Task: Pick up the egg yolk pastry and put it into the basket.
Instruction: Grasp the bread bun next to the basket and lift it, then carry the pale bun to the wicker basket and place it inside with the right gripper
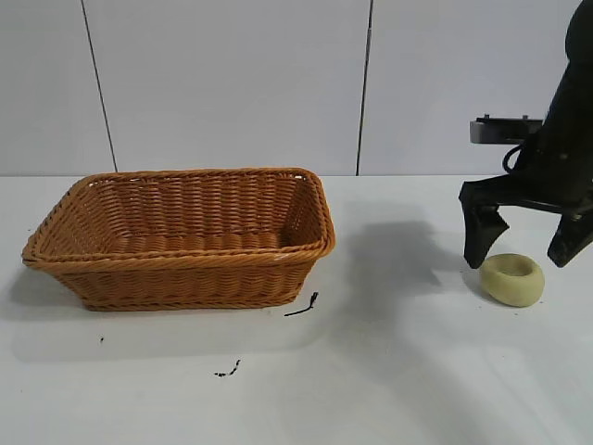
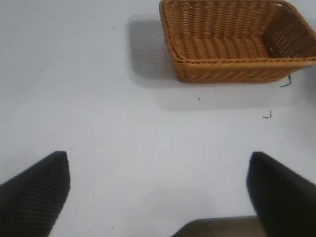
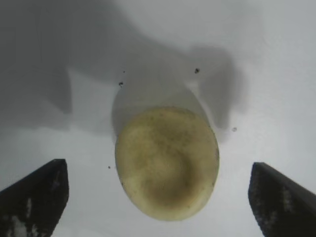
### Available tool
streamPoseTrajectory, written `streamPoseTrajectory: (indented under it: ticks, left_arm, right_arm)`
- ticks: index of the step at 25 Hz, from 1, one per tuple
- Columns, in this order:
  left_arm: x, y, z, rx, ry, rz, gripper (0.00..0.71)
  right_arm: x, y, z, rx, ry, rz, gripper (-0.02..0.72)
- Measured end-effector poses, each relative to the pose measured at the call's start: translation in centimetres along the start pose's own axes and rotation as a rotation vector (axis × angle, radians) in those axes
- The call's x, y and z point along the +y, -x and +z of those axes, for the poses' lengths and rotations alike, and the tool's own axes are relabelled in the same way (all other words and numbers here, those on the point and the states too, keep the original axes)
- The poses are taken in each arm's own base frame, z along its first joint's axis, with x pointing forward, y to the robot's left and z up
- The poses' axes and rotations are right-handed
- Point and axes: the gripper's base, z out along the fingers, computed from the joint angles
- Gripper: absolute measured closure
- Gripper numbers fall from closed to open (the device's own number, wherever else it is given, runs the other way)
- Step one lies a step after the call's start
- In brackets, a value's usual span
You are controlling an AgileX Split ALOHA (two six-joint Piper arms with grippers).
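The egg yolk pastry (image 1: 511,279), a small pale yellow-green puck with a dimple on top, lies on the white table at the right. My right gripper (image 1: 526,251) hangs just above and behind it, open, its two black fingers spread wider than the pastry. In the right wrist view the pastry (image 3: 167,163) sits between the spread fingertips (image 3: 37,197), untouched. The orange-brown wicker basket (image 1: 176,269) stands at the left, empty. My left gripper (image 2: 158,187) is open over bare table, far from the basket (image 2: 237,66); it is out of the exterior view.
Two small black scraps (image 1: 302,306) (image 1: 228,370) lie on the table in front of the basket's right corner. A white panelled wall stands behind the table. Bare table lies between the basket and the pastry.
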Motion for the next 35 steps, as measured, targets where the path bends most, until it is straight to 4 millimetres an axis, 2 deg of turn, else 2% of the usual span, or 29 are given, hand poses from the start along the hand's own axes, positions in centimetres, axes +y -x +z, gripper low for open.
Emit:
streamPoseTrajectory:
  ticks: [2,5,8,11,13,16,22,25,29,35]
  left_arm:
    - [0.0,0.0,0.0,0.0,0.0,0.0,0.015]
    - [0.0,0.0,0.0,0.0,0.0,0.0,0.015]
    - [0.0,0.0,0.0,0.0,0.0,0.0,0.015]
    - [0.0,0.0,0.0,0.0,0.0,0.0,0.015]
    - [0.0,0.0,0.0,0.0,0.0,0.0,0.015]
    - [0.0,0.0,0.0,0.0,0.0,0.0,0.015]
    - [0.0,0.0,0.0,0.0,0.0,0.0,0.015]
    - [0.0,0.0,0.0,0.0,0.0,0.0,0.015]
    - [0.0,0.0,0.0,0.0,0.0,0.0,0.015]
    - [0.0,0.0,0.0,0.0,0.0,0.0,0.015]
  right_arm:
    - [0.0,0.0,0.0,-0.001,0.001,0.001,0.062]
    - [0.0,0.0,0.0,-0.001,0.002,0.001,0.225]
    - [0.0,0.0,-0.1,0.004,0.003,0.002,0.42]
    - [0.1,0.1,-0.6,0.004,0.004,-0.001,0.509]
    - [0.1,0.1,-1.3,0.001,0.004,-0.005,0.524]
    - [0.3,0.5,-3.7,-0.016,0.007,-0.01,0.531]
    - [0.8,1.9,-12.6,-0.176,0.006,-0.032,0.534]
    - [0.9,2.5,-16.3,-0.25,-0.004,-0.041,0.534]
    - [1.0,2.9,-18.7,-0.266,-0.005,-0.045,0.534]
    - [1.7,3.3,-20.5,-0.293,-0.005,-0.049,0.534]
